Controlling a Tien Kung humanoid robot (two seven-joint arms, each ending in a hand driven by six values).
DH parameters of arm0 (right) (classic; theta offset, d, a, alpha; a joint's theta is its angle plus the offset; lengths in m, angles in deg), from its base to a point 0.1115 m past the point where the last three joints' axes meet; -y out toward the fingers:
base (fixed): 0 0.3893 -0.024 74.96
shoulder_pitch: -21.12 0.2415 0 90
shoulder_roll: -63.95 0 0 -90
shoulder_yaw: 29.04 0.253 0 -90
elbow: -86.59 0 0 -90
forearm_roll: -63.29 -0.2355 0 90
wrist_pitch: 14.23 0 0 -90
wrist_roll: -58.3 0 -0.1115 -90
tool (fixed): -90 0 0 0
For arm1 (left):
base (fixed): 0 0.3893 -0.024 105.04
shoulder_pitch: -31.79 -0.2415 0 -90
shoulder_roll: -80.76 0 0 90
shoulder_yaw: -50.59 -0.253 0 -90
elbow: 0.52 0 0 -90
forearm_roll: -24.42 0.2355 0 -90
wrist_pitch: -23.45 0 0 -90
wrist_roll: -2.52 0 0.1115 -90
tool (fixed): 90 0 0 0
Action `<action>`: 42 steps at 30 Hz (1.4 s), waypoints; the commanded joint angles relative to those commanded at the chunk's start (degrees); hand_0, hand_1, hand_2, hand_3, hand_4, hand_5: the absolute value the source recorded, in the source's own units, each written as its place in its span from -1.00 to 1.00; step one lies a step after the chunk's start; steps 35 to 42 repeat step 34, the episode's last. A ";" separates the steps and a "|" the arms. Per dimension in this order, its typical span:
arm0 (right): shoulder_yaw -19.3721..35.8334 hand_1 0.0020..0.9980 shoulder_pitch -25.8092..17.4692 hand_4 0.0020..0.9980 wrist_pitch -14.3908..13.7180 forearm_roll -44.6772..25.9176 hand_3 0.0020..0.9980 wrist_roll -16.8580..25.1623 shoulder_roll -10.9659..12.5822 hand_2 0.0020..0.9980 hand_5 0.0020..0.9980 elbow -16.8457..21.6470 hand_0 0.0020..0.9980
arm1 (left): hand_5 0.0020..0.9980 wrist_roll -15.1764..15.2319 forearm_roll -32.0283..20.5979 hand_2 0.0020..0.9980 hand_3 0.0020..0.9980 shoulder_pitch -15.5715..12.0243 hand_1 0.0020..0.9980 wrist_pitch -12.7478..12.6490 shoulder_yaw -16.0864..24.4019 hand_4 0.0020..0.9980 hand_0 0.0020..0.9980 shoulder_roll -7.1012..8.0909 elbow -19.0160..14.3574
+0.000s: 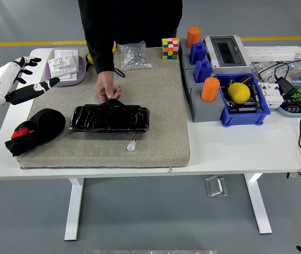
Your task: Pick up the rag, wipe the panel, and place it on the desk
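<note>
Bright even light, soft shadows, sharp focus

No text, label or number can be read. The white cards point(61, 64) on the lilac tray point(52, 78) carry print, but it is too small and blurred to make out.

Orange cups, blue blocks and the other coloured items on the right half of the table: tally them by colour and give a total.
Orange: 2, a cup at the back and a cup nearer the front
Blue: 3, two blocks and one bin
Yellow: 1, the ball in the bin
Multicoloured: 1, the puzzle cube
Green: at least 1, in the bowl at the right end
Total: at least 8
</note>
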 joint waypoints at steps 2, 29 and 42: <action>-0.32 0.17 -0.05 1.00 0.08 -0.16 0.24 0.00 0.00 0.41 0.13 -0.04 0.55 | 0.67 0.07 0.08 0.66 0.67 -0.03 0.50 -0.09 0.54 1.00 0.07 0.20 -0.91; -2.00 0.18 -0.48 1.00 0.26 -2.36 0.24 0.18 -2.33 0.41 0.12 -1.52 0.55 | 0.50 1.88 -5.47 0.61 0.64 -0.94 0.47 -0.93 3.95 1.00 0.06 1.32 -3.40; -1.19 0.18 -0.42 1.00 0.16 -2.08 0.24 0.34 -2.73 0.42 0.13 -1.48 0.55 | 0.27 7.47 -15.60 0.57 0.60 -0.97 0.43 -4.81 2.45 1.00 0.05 0.40 -0.94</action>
